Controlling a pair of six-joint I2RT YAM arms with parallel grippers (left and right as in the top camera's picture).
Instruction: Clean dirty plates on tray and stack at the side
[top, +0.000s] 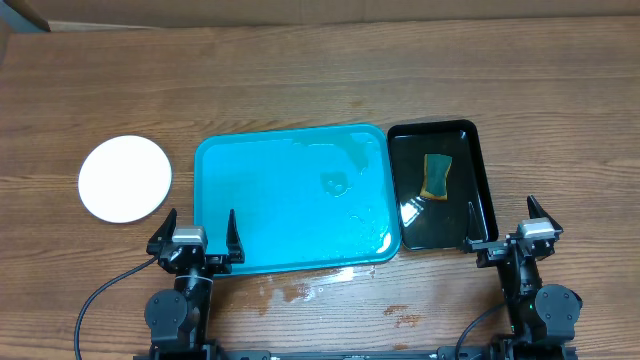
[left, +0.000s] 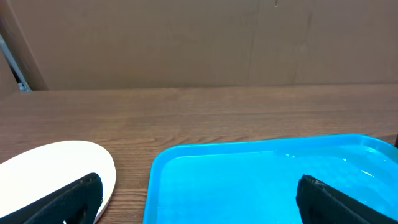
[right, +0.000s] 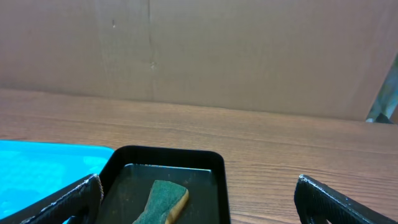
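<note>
left hand apart at near-left corner of tray | right hand apart by black tray corner

The tray is bright turquoise blue with a glossy sheen. At 9 o'clock from it, 1 plate is plain white. At 3 o'clock, the narrow tray is glossy black. The sponge in it is dark green over tan-yellow (2 layers). The table is mid-brown with streaky wood grain and darker blotches at 6 o'clock. The left gripper and right gripper are black. The cardboard wall is dull brown.
</note>
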